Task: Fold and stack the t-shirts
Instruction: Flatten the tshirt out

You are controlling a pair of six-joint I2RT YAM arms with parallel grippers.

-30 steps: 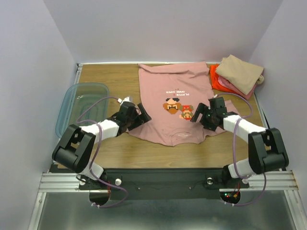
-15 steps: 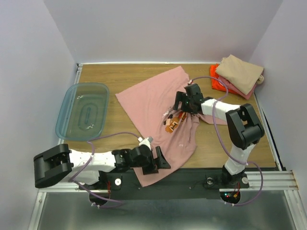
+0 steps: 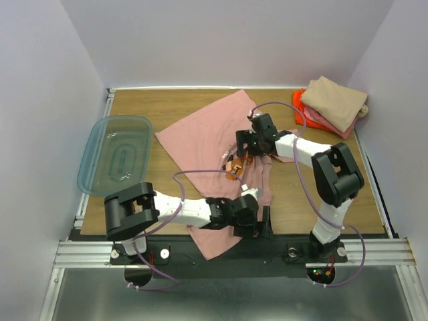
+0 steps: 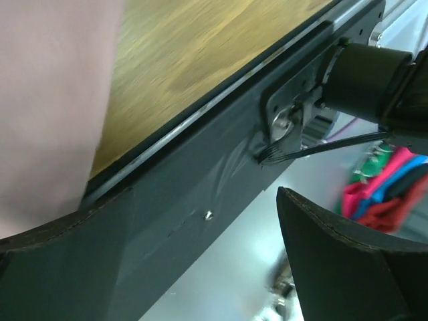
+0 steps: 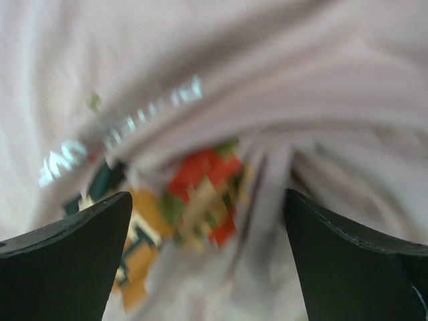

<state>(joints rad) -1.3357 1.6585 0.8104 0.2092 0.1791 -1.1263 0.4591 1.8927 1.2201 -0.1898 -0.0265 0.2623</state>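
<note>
The dusty-pink t-shirt point(image 3: 200, 137) lies bunched and skewed across the table, its lower end hanging over the near edge. Its cartoon print point(image 3: 235, 165) is creased. My right gripper point(image 3: 242, 143) hovers over the print, jaws wide open; in the right wrist view point(image 5: 207, 194) the blurred print point(image 5: 200, 194) lies between the fingers. My left gripper point(image 3: 262, 224) is at the near table edge beside the shirt's lower end, open and empty in the left wrist view point(image 4: 204, 194), with pink cloth point(image 4: 47, 100) to its left. Folded tan point(image 3: 334, 100), pink point(image 3: 329, 124) and orange point(image 3: 299, 110) shirts are stacked at the back right.
A clear teal plastic bin point(image 3: 114, 154) stands at the table's left edge. The black frame rail point(image 4: 200, 174) runs along the near edge under my left gripper. Purple cables loop from both arms over the shirt and the table.
The shirt went from lying flat to bunched and diagonal. My left arm swept down to the near edge and rightward. My right gripper moved left and back over the print.
</note>
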